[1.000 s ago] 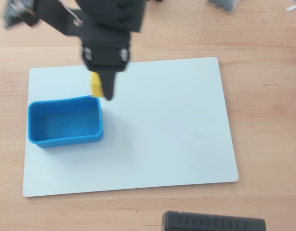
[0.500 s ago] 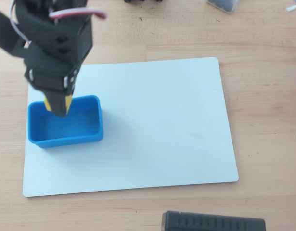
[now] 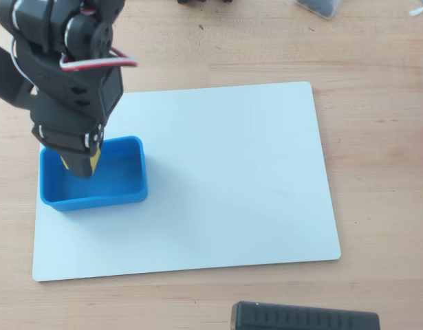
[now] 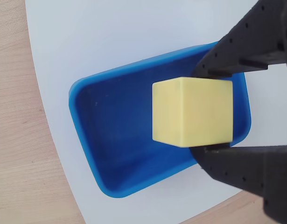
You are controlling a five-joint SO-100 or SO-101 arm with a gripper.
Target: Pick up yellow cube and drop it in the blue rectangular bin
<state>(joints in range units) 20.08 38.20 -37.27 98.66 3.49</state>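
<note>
The gripper (image 4: 206, 112) is clenched on the yellow cube (image 4: 192, 112), one black finger (image 4: 236, 51) pressing its upper face and the other its lower face in the wrist view. The cube hangs above the blue rectangular bin (image 4: 87, 140), over the end of the bin that lies toward the right of that view. In the overhead view the arm (image 3: 63, 82) covers the bin's left end, with a sliver of yellow showing at the fingertips. The bin (image 3: 122, 196) sits on a white board (image 3: 239, 179) near its left edge. A dark bar (image 3: 304, 317) lies on the wooden table (image 3: 376, 137) below the board, well apart from the bin
</note>
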